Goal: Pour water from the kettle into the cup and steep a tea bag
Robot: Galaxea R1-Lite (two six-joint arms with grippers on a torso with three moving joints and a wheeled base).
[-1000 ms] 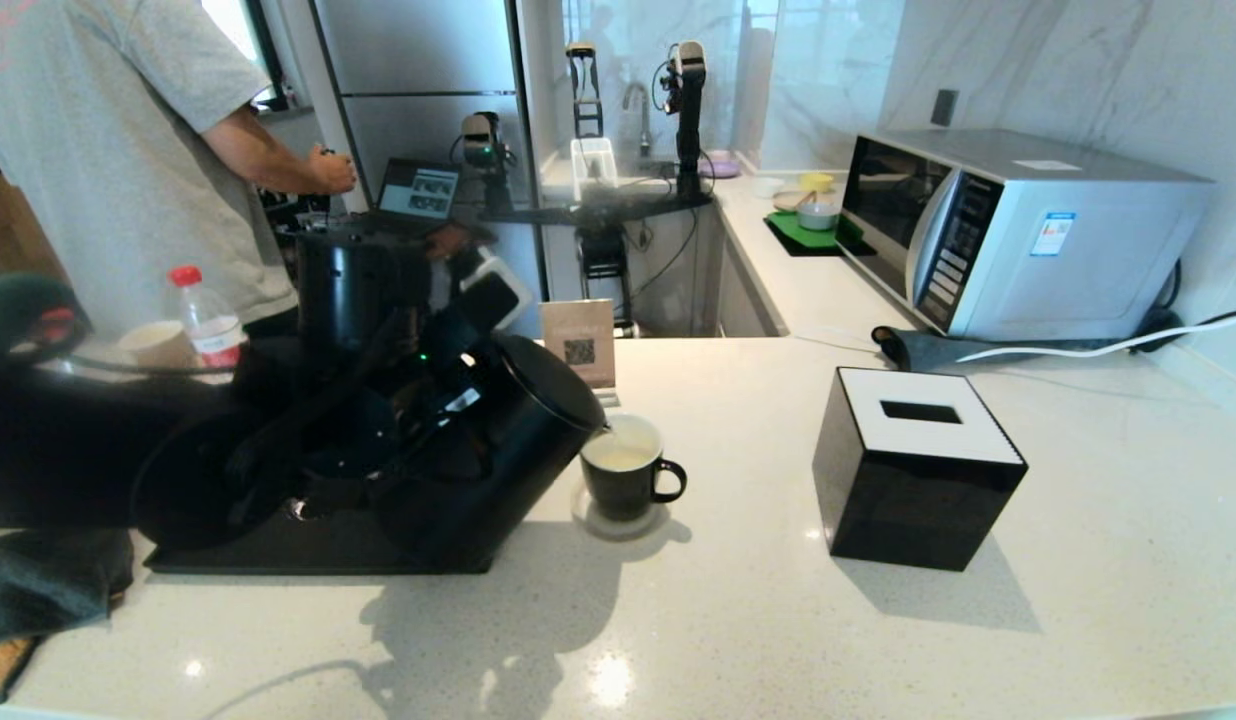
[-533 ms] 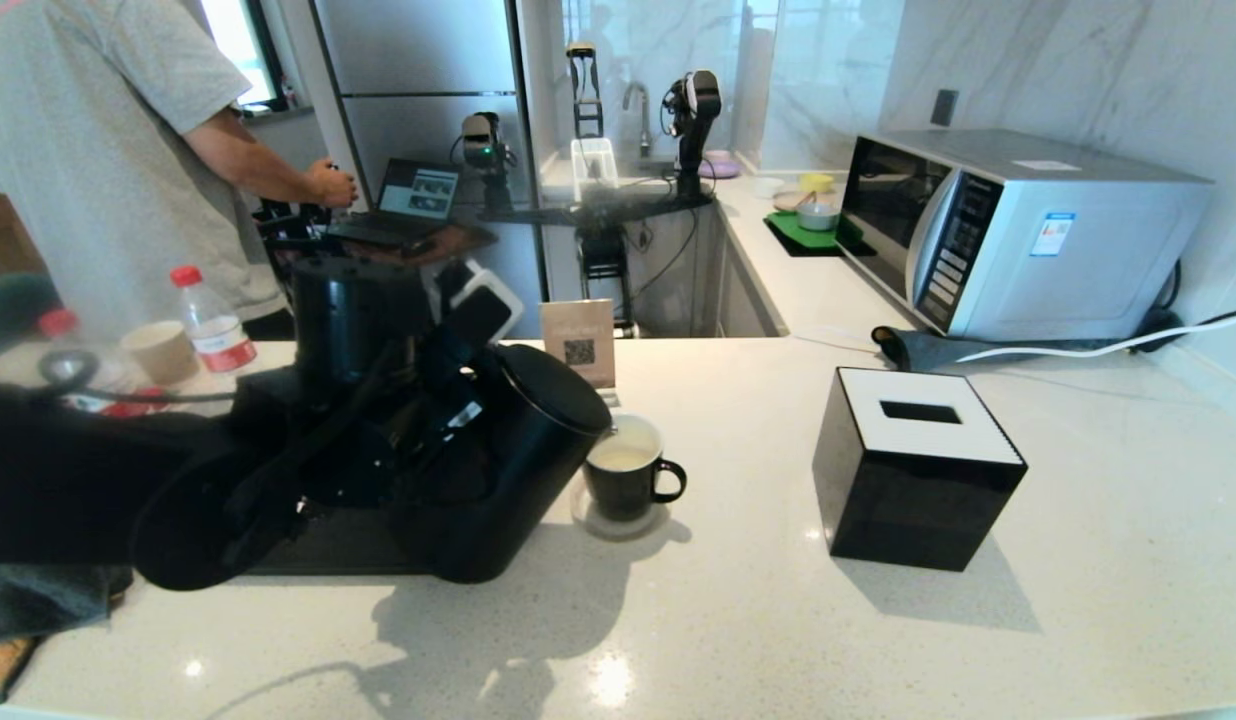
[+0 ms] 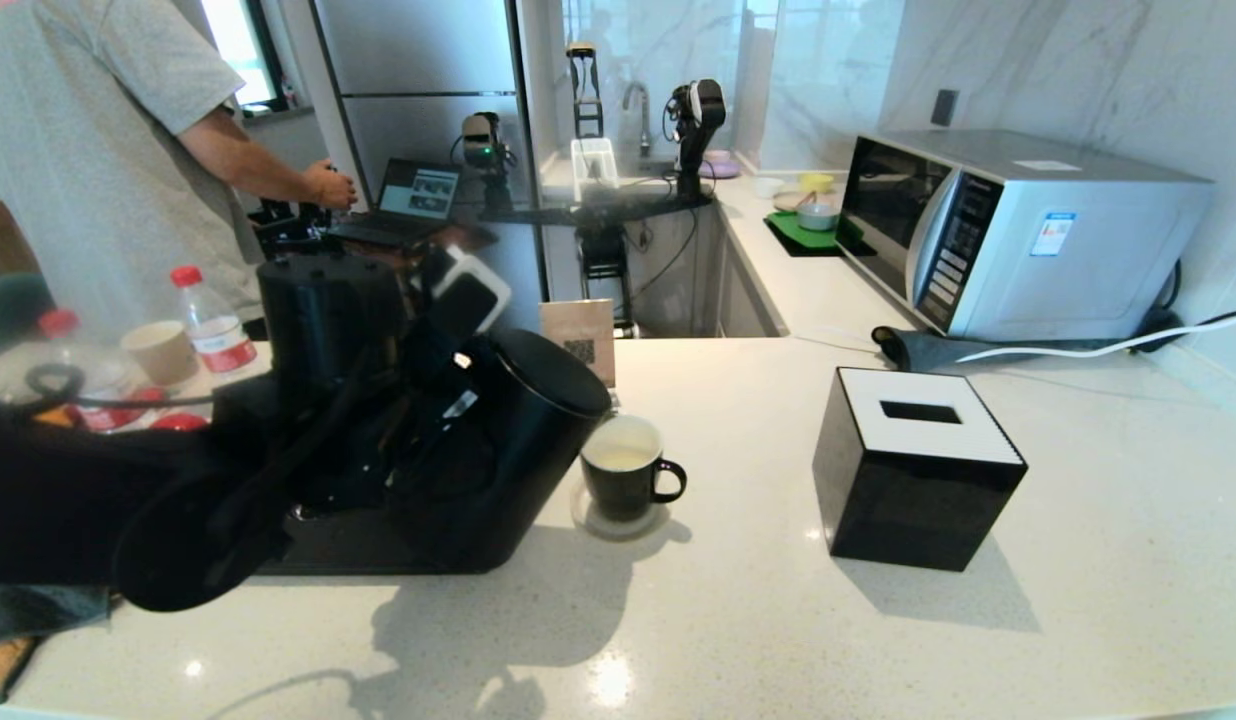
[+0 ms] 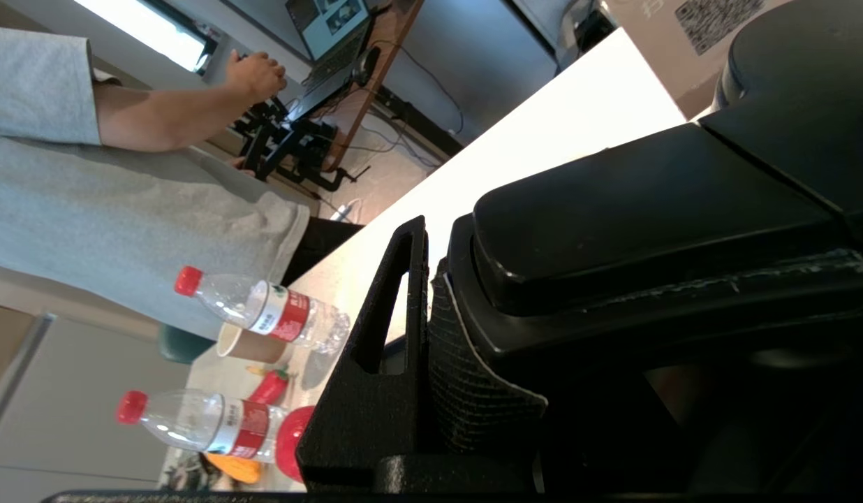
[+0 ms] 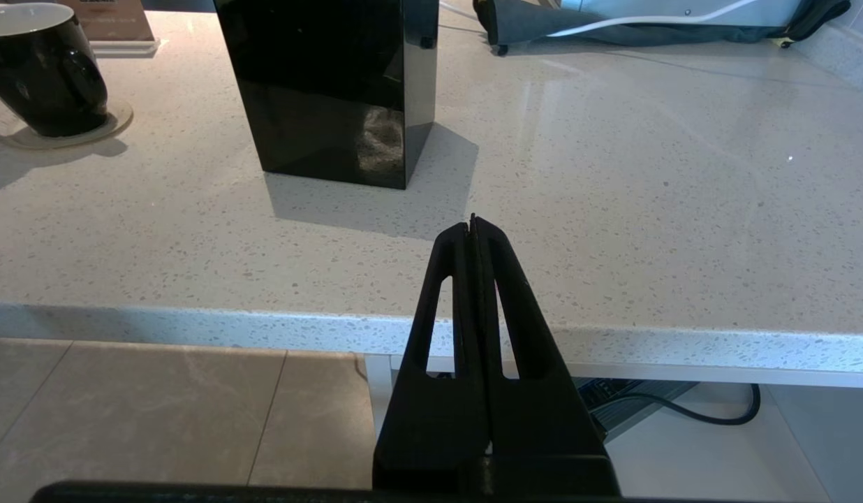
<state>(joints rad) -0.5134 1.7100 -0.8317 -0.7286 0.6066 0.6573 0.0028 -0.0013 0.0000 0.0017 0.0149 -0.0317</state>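
While the tall matte-black electric jug kettle (image 3: 508, 440) leans toward the right in the middle-left of the head view, the left gripper (image 4: 431, 328) is clenched on its big loop handle (image 4: 648, 216). The kettle's spout sits just beside the rim of the small black mug with a white inside (image 3: 626, 478), which stands on a pale round coaster (image 3: 618, 520) at centre frame and holds pale yellowish water (image 3: 618, 458). A glossy black cube tissue box (image 3: 918, 470) stands to the right. The right gripper (image 5: 472, 230), fingers pressed together on nothing, hangs before the counter edge.
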